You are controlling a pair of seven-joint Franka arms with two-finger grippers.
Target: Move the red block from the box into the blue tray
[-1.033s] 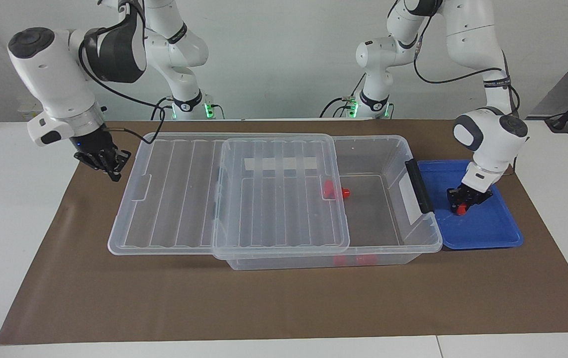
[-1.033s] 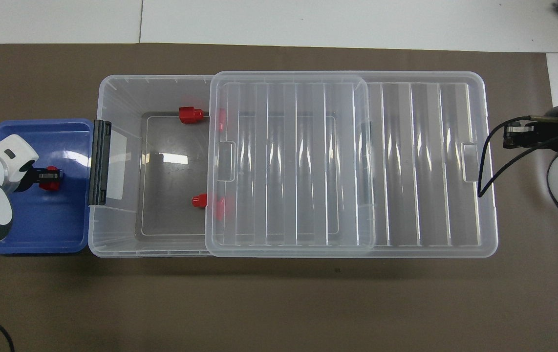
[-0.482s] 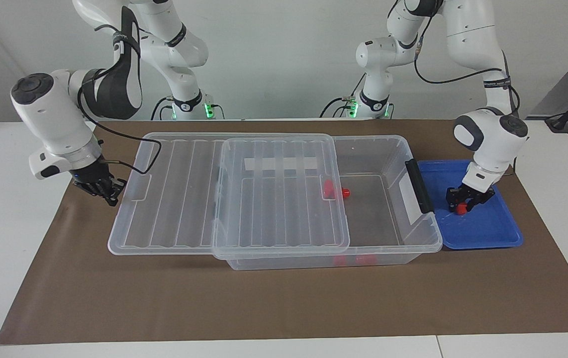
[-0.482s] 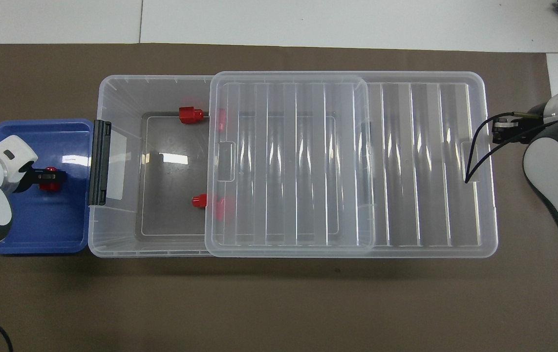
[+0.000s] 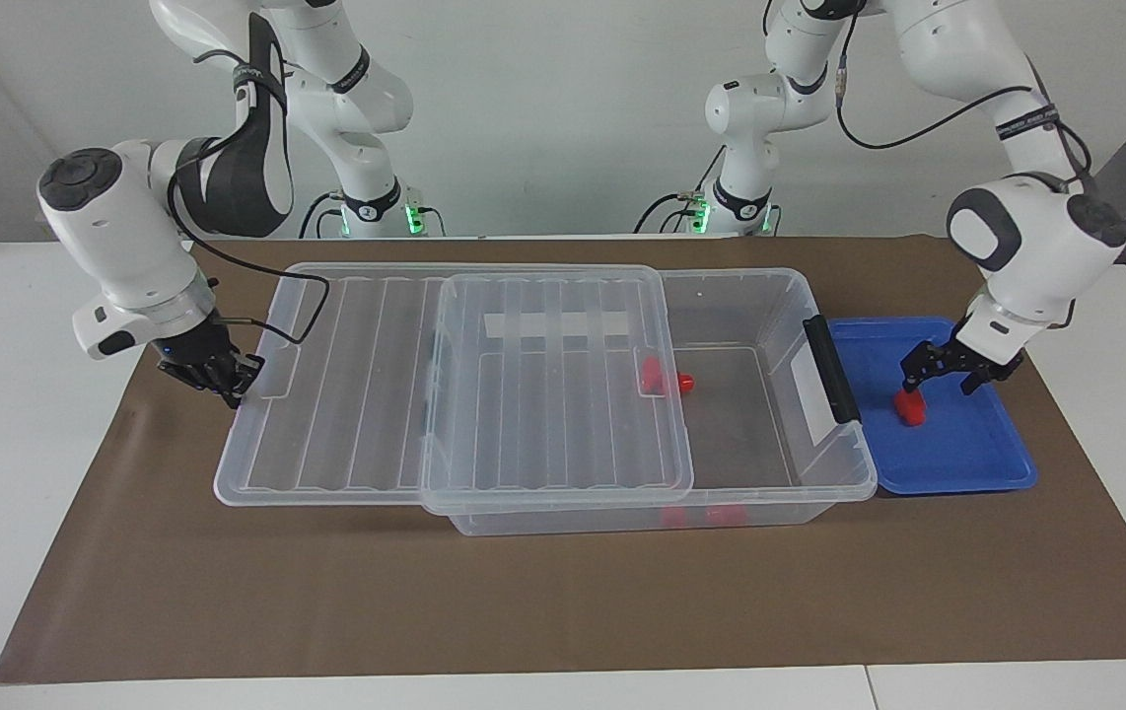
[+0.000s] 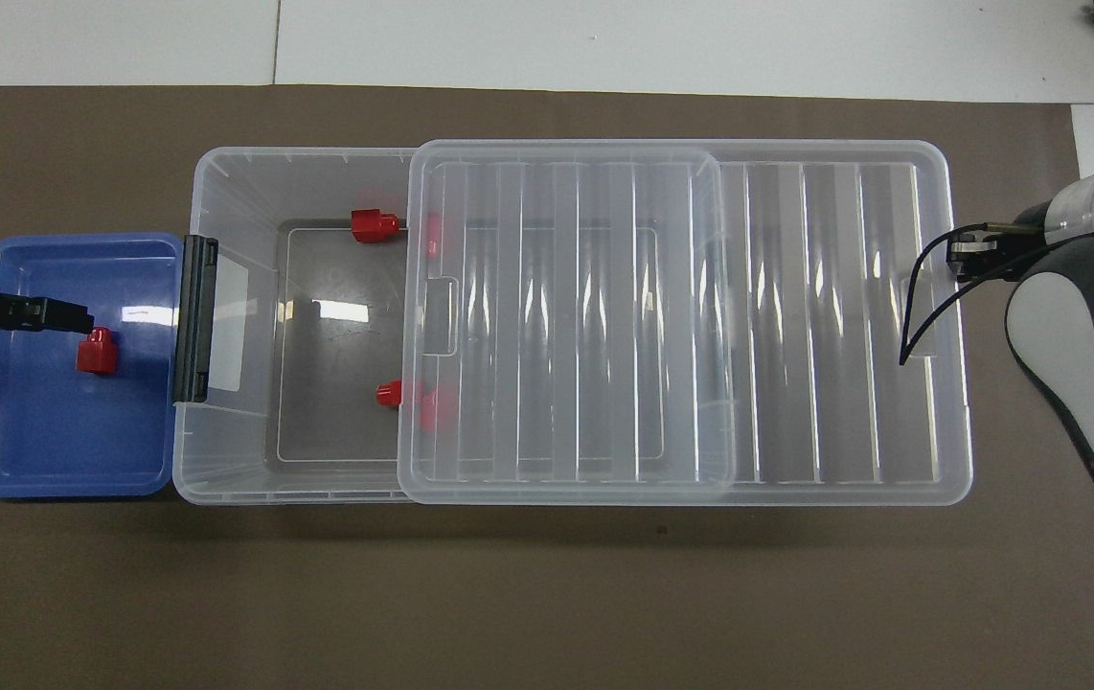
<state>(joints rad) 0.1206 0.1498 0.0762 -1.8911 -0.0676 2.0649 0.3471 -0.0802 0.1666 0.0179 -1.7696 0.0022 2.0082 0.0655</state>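
The red block point(image 5: 910, 407) lies on the floor of the blue tray point(image 5: 967, 463), free of any gripper; it also shows in the overhead view point(image 6: 97, 352), in the tray point(image 6: 58, 450). My left gripper point(image 5: 946, 378) is open and empty just above the block, and shows in the overhead view point(image 6: 63, 314). The clear box point(image 5: 770, 296) stands beside the tray, its black clip handle point(image 5: 829, 370) at the tray's end. Its ribbed lid point(image 5: 346, 394) is slid halfway off toward the right arm's end. My right gripper point(image 5: 228, 380) is at that end edge of the lid.
Other red pieces lie in the box's open half: one by the wall farther from the robots point(image 6: 373, 225), one nearer to the robots point(image 6: 392, 393), more partly under the lid. A brown mat point(image 5: 563, 611) covers the table.
My left gripper opened, let go of the red block in the tray and rose. My right gripper came down to the lid's end, and the lid shifted slightly toward the left arm's end.
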